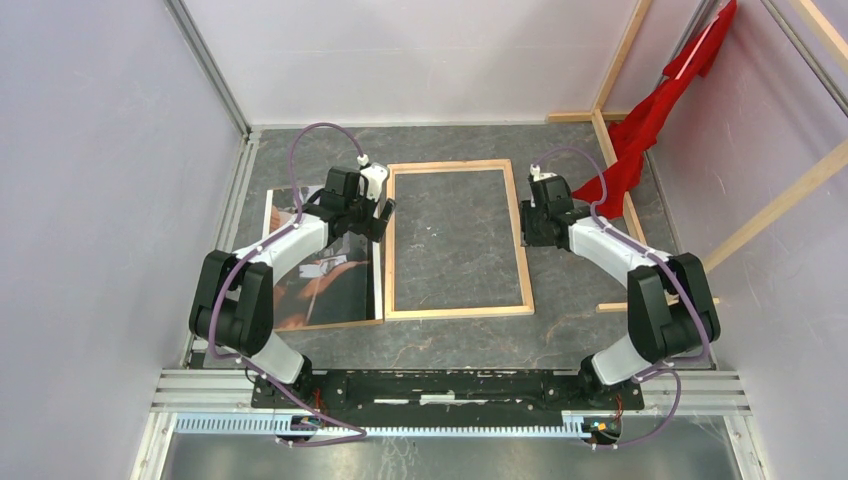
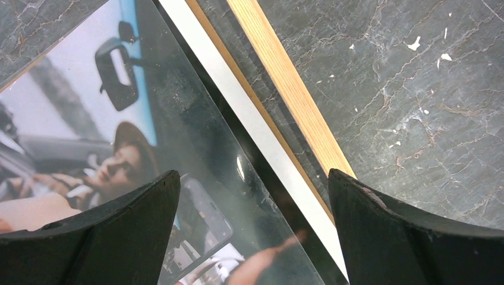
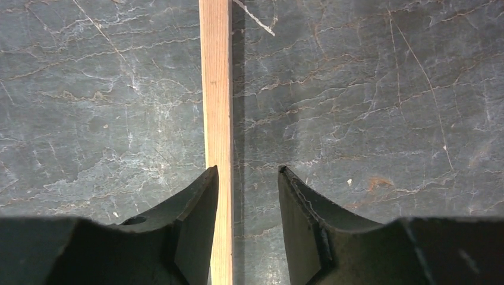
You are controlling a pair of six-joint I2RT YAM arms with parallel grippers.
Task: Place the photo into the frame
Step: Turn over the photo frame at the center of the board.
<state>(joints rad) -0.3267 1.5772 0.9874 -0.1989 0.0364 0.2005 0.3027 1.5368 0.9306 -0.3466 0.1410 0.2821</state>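
Observation:
The frame (image 1: 388, 250) lies flat in the middle of the table with its bare wood side up. The photo (image 1: 325, 275) lies picture up just left of it, its right edge along the frame's left border. My left gripper (image 1: 366, 214) is open and empty, hovering over the photo's right edge. In the left wrist view its jaws (image 2: 254, 173) straddle the glossy photo (image 2: 119, 148) and the frame's wooden border (image 2: 285, 89). My right gripper (image 1: 541, 214) is open over the frame's right border. In the right wrist view that border (image 3: 215, 89) runs between the jaws (image 3: 248, 170), close to the left finger.
A red cloth (image 1: 645, 125) hangs at the back right. Bare wooden beams (image 1: 615, 160) lie and lean along the right side. A thin brown edge (image 1: 330, 325) shows under the photo's near side. Pale walls enclose the table on three sides.

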